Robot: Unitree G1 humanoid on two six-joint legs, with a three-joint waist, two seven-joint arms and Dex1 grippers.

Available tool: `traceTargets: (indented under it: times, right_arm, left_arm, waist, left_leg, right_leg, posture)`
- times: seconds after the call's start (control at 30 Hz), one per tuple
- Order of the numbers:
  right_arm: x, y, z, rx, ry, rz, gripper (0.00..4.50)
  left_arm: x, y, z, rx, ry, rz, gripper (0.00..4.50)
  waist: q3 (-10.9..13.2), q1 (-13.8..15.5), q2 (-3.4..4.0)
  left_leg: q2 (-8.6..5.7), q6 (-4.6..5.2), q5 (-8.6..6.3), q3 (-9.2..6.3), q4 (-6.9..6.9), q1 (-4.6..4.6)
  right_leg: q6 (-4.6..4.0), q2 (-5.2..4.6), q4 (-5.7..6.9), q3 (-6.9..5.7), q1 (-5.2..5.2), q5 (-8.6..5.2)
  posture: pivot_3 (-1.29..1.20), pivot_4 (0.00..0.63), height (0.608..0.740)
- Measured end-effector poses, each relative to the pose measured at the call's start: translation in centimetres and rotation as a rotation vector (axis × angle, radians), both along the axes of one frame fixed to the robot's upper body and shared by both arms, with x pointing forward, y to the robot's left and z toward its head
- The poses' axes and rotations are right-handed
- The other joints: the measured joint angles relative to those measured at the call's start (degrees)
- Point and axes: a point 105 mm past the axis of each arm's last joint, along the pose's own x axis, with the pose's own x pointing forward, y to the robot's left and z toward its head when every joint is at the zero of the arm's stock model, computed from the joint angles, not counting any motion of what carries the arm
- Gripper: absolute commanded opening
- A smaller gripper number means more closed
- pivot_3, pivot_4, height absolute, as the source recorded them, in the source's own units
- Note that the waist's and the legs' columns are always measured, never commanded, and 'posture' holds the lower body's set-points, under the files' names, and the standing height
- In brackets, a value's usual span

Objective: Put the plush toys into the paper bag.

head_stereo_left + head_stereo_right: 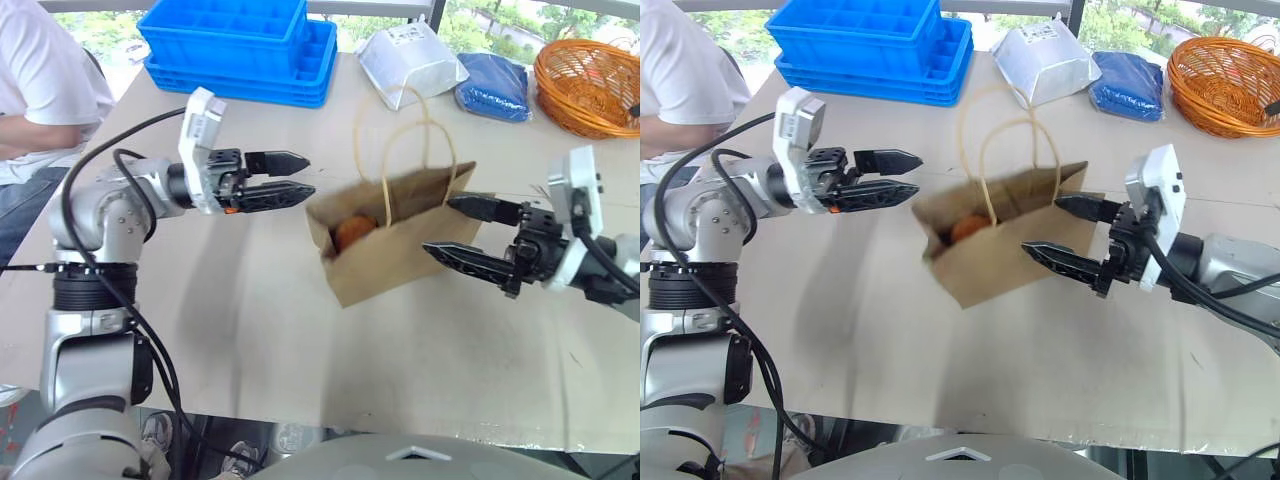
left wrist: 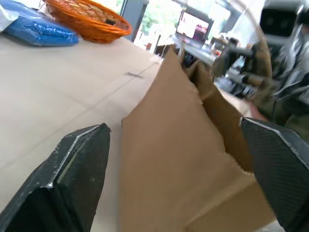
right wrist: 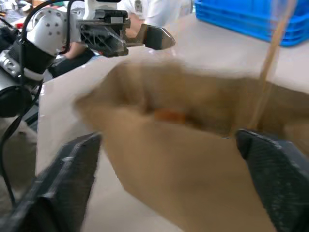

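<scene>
The brown paper bag (image 1: 400, 245) is between my two grippers over the middle of the table, tilted, its thin loop handles (image 1: 405, 130) standing up. Inside its open left end sits an orange-brown plush toy (image 1: 352, 232). My left gripper (image 1: 308, 176) points at that end from the left, open and empty, its tips just short of the paper. My right gripper (image 1: 438, 226) is open at the bag's right end, with one finger above the paper and one in front of it. In the right wrist view the bag (image 3: 193, 159) spreads between the wide-apart fingers, and the toy (image 3: 166, 115) shows as an orange patch.
Stacked blue crates (image 1: 240, 45) stand at the table's back left. A silver-white pouch (image 1: 410, 62), a blue pouch (image 1: 493, 85) and an orange wicker basket (image 1: 585, 85) lie along the back right. A person in a white shirt (image 1: 45, 80) sits at the left edge.
</scene>
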Motion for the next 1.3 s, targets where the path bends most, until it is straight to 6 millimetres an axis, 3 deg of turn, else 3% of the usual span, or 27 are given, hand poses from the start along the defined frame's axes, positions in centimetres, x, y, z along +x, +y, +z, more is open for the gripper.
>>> traceTargets:
  times: [0.1,0.23,0.47,0.67,0.97,1.17,1.3]
  right_arm:
    - [-0.7,0.2,-0.6,-0.023,0.000,0.040,1.78]
    - [-1.6,1.2,-2.1,-0.075,0.006,0.122,0.07]
    - [-2.0,3.0,-4.8,-0.199,-0.032,0.282,0.07]
    - [0.7,5.9,-6.0,-0.172,-0.088,0.347,0.07]
    - [2.4,8.0,-6.0,-0.089,-0.100,0.350,0.07]
    - [2.5,8.8,-5.4,-0.046,-0.112,0.349,0.07]
    - [2.6,8.9,-4.9,-0.008,-0.112,0.351,0.07]
  left_arm:
    - [-0.7,0.2,0.5,-0.002,0.008,-0.011,4.50]
    - [-2.1,-0.1,-1.8,0.060,0.045,-0.050,4.50]
    - [-2.8,-1.6,-3.7,0.145,-0.007,-0.136,4.50]
    - [-3.7,-1.9,-4.1,0.164,0.009,-0.209,4.50]
    - [-4.9,-0.9,-5.0,0.240,-0.034,-0.215,4.50]
    - [-5.9,-2.2,-6.2,0.286,-0.146,-0.190,4.50]
    - [-5.4,-2.8,-7.4,0.326,-0.221,-0.091,4.50]
  waist:
    - [0.00,0.06,0.00]
    - [0.00,-0.30,0.00]
    - [-0.02,-0.11,-0.03]
    - [-0.03,-0.27,-0.04]
    - [-0.02,0.03,-0.03]
    - [-0.03,0.07,-0.02]
    - [-0.03,0.15,-0.02]
  left_leg:
    - [-0.03,0.02,-0.01,0.02,0.04,0.06]
    - [-0.01,-0.03,0.02,0.01,0.02,0.11]
    - [-0.07,0.02,-0.01,0.02,0.05,0.13]
    - [-0.03,0.02,-0.01,0.05,0.09,0.11]
    - [-0.04,-0.01,0.01,0.08,0.09,0.07]
    - [-0.03,-0.01,0.01,0.12,0.10,0.11]
    - [-0.04,0.00,0.00,0.13,0.10,0.15]
  right_leg:
    - [0.01,0.00,-0.01,0.03,0.05,-0.01]
    - [0.01,0.04,0.01,0.04,0.08,-0.01]
    - [0.00,0.31,0.01,0.06,0.08,-0.01]
    - [-0.03,0.51,0.07,0.15,0.00,-0.01]
    - [-0.03,0.36,0.08,0.10,-0.01,-0.01]
    - [-0.03,0.25,0.13,0.16,-0.01,0.00]
    - [-0.04,0.22,0.19,0.16,0.00,0.00]
  posture:
    - [0.00,0.150,0.740]
    - [0.00,0.150,0.740]
    - [0.00,0.150,0.740]
    - [0.00,0.150,0.740]
    - [0.00,0.150,0.740]
    - [0.00,0.150,0.740]
    - [0.00,0.150,0.740]
